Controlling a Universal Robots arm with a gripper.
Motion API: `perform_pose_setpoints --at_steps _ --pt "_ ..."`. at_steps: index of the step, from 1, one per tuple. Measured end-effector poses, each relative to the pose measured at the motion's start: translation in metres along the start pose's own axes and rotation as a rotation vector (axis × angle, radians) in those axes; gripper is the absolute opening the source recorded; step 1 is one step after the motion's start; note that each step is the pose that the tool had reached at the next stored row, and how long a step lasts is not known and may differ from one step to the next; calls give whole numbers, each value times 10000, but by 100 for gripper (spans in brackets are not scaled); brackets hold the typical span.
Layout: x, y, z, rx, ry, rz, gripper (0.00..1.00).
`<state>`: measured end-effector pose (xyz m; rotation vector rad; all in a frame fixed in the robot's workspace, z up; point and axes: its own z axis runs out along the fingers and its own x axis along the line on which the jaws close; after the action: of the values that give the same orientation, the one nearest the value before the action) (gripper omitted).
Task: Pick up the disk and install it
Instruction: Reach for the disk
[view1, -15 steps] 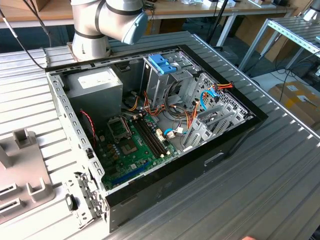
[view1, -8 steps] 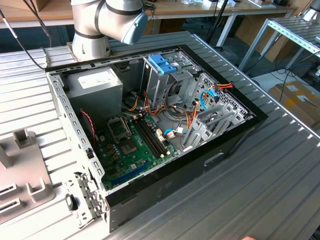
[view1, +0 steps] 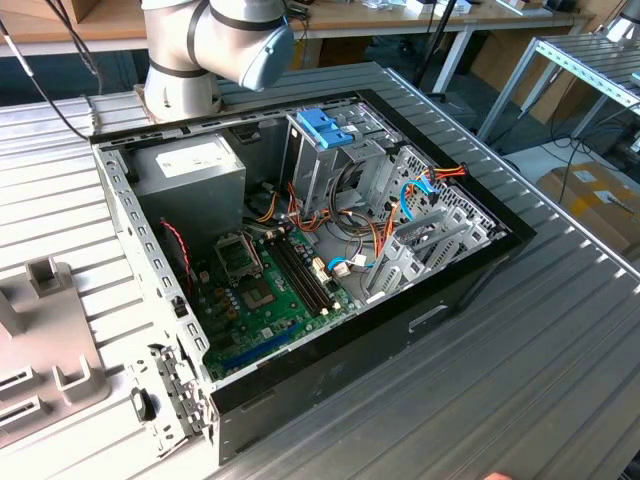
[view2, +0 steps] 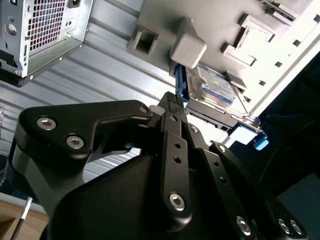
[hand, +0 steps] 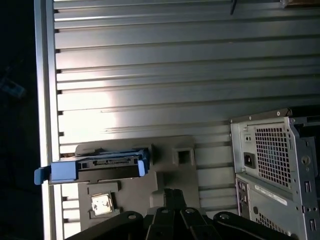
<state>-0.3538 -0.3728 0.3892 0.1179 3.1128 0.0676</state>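
The disk (hand: 100, 167) rests in a grey fixture plate (hand: 170, 172) on the ribbed metal table, seen edge-on with its light-blue frame sticking out at one end. In the second wrist view the disk (view2: 215, 86) shows its white and blue label. My gripper (hand: 172, 194) hovers over the fixture beside the disk, apart from it, with its black fingers together and nothing between them. In the second wrist view the gripper (view2: 171, 99) points toward the disk's blue edge.
The open computer case (view1: 300, 250) lies on the table, with a metal cage with a blue top (view1: 325, 130), a grey power box (view1: 190, 165) and a motherboard (view1: 265, 290) inside. Its rear panel (hand: 275, 165) is close to the fixture (view1: 50, 350). The arm's base (view1: 190, 50) stands behind the case.
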Motion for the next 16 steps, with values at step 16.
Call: perform_pose_setpoints --at_steps 16 --pt "51 35 7 0 0 1 11"
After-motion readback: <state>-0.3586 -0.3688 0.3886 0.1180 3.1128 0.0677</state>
